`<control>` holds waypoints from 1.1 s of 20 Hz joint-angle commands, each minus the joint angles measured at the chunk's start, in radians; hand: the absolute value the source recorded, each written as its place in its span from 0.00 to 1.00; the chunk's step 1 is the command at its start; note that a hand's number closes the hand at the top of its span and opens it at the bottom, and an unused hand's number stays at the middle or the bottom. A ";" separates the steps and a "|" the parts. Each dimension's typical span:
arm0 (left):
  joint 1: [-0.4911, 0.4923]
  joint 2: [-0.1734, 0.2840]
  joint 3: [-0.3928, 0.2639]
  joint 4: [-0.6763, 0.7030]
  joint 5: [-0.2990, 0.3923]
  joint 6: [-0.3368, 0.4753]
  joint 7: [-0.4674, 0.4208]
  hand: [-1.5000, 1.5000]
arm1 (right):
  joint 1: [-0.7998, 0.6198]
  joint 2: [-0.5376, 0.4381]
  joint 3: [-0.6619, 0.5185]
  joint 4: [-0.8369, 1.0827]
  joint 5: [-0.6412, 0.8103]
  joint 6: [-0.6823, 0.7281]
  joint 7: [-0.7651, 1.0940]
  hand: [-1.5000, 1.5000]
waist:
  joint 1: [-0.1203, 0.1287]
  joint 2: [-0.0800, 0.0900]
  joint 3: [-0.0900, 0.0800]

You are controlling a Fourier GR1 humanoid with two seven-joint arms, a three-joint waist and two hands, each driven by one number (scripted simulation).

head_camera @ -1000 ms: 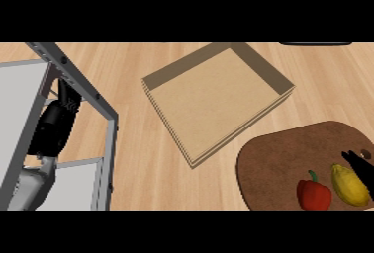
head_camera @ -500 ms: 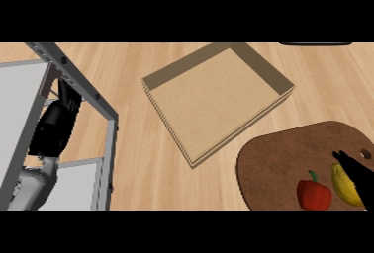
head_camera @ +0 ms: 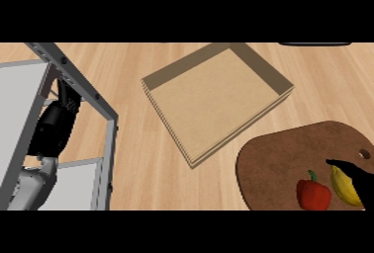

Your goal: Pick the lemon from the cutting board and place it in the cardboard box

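Observation:
The yellow lemon (head_camera: 345,191) lies on the brown cutting board (head_camera: 292,153) at the lower right, close beside a red bell pepper (head_camera: 314,193). Only a straight black finger of my right hand (head_camera: 350,170) shows, coming in from the right edge and lying across the lemon's top end. The shallow cardboard box (head_camera: 172,127) sits open in the middle, up and left of the board, with nothing in it. My left hand (head_camera: 54,129) rests open at the far left, fingers up, partly behind a grey frame.
A grey metal frame with pale panels (head_camera: 87,94) fills the left side around my left arm. A dark object (head_camera: 314,44) peeks in at the top right edge. Bare wooden counter (head_camera: 146,168) lies between the frame, the box and the board.
My right hand's finger has slid a little leftward, further over the lemon's top. The left hand, box and board have not moved.

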 commanded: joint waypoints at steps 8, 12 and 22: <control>0.009 -0.081 -0.134 -0.020 0.003 -0.110 0.036 0.50 | -0.089 0.036 0.087 0.067 0.136 -0.047 -0.130 1.00 | 0.004 0.015 0.000; -0.040 -0.075 -0.120 0.011 -0.008 -0.114 0.018 0.50 | -0.221 0.008 0.323 -0.098 0.223 0.055 -0.352 1.00 | 0.058 0.029 0.000; -0.025 -0.106 -0.136 0.033 -0.041 -0.109 0.022 0.50 | -0.440 0.136 0.383 -0.117 0.312 -0.015 -0.503 1.00 | -0.002 0.015 -0.001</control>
